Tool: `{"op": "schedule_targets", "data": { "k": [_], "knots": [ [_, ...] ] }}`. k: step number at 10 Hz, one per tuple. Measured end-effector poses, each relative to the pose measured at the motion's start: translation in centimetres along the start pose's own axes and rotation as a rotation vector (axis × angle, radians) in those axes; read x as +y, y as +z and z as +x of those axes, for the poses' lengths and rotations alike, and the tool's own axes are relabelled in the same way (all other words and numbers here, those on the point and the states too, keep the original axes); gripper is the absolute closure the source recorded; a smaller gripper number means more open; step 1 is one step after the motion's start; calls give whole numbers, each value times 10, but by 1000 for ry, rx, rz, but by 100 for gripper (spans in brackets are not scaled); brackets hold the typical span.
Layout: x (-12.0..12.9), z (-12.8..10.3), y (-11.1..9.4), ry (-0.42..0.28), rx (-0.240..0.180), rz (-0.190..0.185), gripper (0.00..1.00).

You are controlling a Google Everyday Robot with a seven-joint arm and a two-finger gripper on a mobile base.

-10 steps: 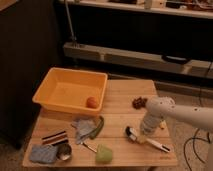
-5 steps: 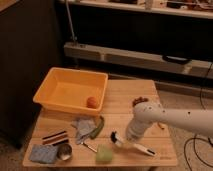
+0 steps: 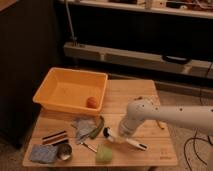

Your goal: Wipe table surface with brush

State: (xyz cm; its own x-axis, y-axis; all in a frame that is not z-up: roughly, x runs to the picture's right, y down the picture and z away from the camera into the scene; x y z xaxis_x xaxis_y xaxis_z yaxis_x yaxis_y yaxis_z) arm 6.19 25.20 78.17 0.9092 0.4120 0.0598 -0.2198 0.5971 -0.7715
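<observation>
The brush (image 3: 126, 140) lies low across the table surface (image 3: 150, 92), at its front middle. Its dark bristle head (image 3: 106, 132) points left and rests on the wood. Its white handle runs right and ends in a dark mark (image 3: 143, 147). My gripper (image 3: 122, 134) comes in from the right on a white arm (image 3: 165, 116). It points down and is shut on the handle just behind the head. The fingertips are partly hidden by the wrist.
An orange-yellow tub (image 3: 55, 87) holding an orange ball (image 3: 92, 102) stands at the back left. A grey cloth (image 3: 82, 127), dark strips (image 3: 54, 137), a blue sponge (image 3: 40, 153), a metal cup (image 3: 63, 151), a silver utensil (image 3: 88, 145) and a green sponge (image 3: 104, 153) lie front left.
My gripper has moved left across the table with the brush, dragging the bristle head from the right part toward the middle, close to the grey cloth.
</observation>
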Motion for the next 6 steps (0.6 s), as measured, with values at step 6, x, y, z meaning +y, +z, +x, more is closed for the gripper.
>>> {"op": "schedule_targets", "data": {
  "k": [6],
  "knots": [
    [-94,-35,-2,6,1,53,100]
  ]
}}
